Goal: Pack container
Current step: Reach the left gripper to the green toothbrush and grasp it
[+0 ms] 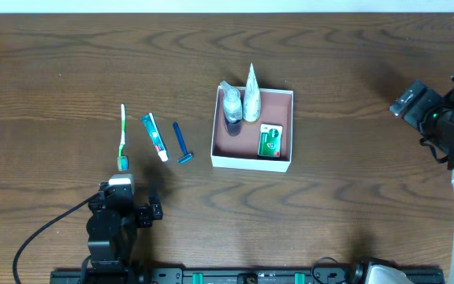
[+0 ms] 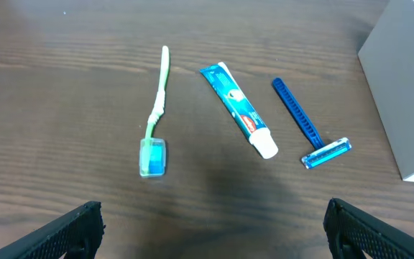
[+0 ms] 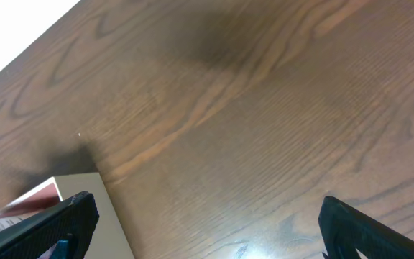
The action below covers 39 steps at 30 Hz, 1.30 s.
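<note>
The container (image 1: pixel 252 162) is a shallow white-walled box with a pink-brown inside at the table's middle. It holds a wrapped bottle (image 1: pixel 232 106), a silvery cone-shaped packet (image 1: pixel 251 95) and a green packet (image 1: pixel 270 141). Left of it lie a green toothbrush (image 1: pixel 122 139), a toothpaste tube (image 1: pixel 154 136) and a blue razor (image 1: pixel 181 144); all three show in the left wrist view (image 2: pixel 157 115) (image 2: pixel 239 110) (image 2: pixel 307 126). My left gripper (image 1: pixel 120 197) is open and empty, just near of the toothbrush. My right gripper (image 1: pixel 412 101) is open and empty, far right of the container, whose corner (image 3: pixel 42 198) shows.
The dark wood table (image 1: pixel 353 205) runs to a far edge against a white background (image 3: pixel 13 29). A black rail with green clamps (image 1: pixel 243 276) lines the near edge. A black cable (image 1: pixel 38 237) trails from the left arm.
</note>
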Tool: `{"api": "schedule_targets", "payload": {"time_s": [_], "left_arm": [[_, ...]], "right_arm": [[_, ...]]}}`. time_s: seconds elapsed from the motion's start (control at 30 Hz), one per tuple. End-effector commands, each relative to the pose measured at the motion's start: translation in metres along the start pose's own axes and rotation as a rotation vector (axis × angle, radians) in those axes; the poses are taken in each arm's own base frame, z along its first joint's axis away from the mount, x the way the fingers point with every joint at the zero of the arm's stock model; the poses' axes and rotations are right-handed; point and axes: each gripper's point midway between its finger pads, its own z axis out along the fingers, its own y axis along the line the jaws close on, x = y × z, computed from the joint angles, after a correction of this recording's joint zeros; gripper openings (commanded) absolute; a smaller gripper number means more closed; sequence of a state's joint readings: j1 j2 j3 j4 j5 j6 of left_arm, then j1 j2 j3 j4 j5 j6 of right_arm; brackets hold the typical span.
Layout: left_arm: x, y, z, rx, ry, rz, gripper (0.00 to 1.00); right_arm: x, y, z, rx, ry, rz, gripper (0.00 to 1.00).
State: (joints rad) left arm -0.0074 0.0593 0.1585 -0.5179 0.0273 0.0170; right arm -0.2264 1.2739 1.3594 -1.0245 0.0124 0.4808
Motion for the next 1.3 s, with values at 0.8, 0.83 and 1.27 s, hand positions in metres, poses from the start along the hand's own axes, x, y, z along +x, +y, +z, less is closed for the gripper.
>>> {"api": "schedule_targets", "payload": {"time_s": [0.8, 0.83, 1.27], "left_arm": [[-0.035, 0.050, 0.134, -0.105, 0.761, 0.019, 0.98], [-0.030, 0.051, 0.138, -0.102, 0.774, 0.023, 0.98], [-0.006, 0.067, 0.169, -0.114, 0.789, 0.038, 0.76]], "right_arm": [[-0.001, 0.002, -0.001, -0.022, 0.007, -0.007, 0.99], [-0.001, 0.002, -0.001, -0.022, 0.007, -0.007, 0.99], [-0.001, 0.002, -0.001, -0.022, 0.007, -0.007, 0.99]]}}
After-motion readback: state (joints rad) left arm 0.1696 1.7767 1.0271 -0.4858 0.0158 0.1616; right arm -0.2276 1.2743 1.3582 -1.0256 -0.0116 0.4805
